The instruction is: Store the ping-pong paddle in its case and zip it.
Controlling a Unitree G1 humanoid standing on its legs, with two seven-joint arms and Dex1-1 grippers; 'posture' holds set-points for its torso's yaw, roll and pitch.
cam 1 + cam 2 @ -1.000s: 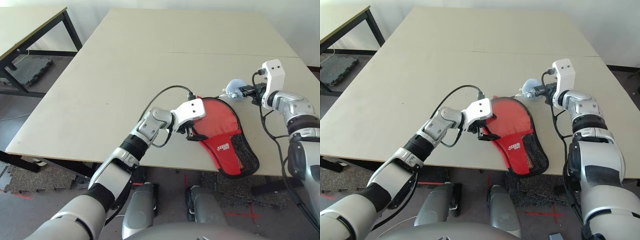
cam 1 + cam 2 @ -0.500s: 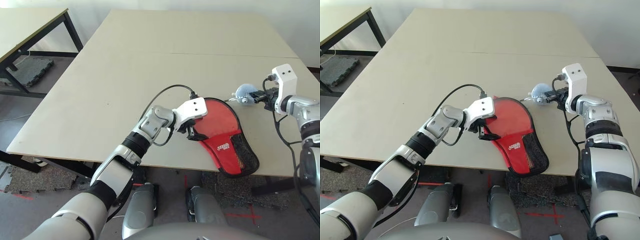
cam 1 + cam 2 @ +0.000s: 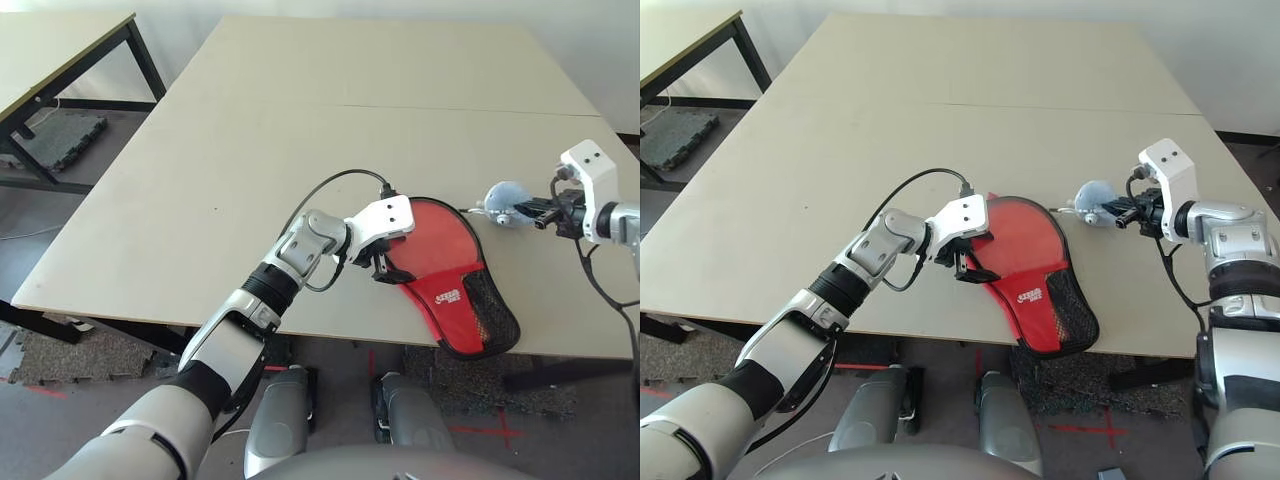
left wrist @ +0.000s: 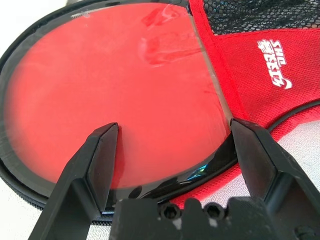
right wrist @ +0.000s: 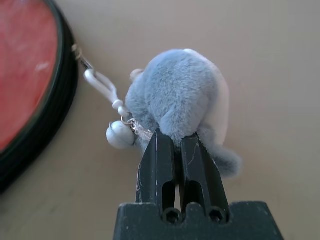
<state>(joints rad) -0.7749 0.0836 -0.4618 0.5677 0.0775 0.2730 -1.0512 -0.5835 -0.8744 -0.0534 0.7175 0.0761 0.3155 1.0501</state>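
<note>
1. The case [image 3: 1038, 322] lies flat on the counter [image 3: 920, 170], mesh end jutting past the near edge; the paddle [image 4: 125, 95] appears tucked inside, behind the clear window.
2. Soft fabric, slick window, likely light: it could skid or buckle, so the firm rim near the window suits a steadying hold.
3. My left end effector [image 4: 174, 123] spreads open over that rim.
4. My right end effector [image 5: 173, 137] clenches the plush toy [image 5: 177, 92], corded toward the rim, seemingly the zip's pull.
</note>
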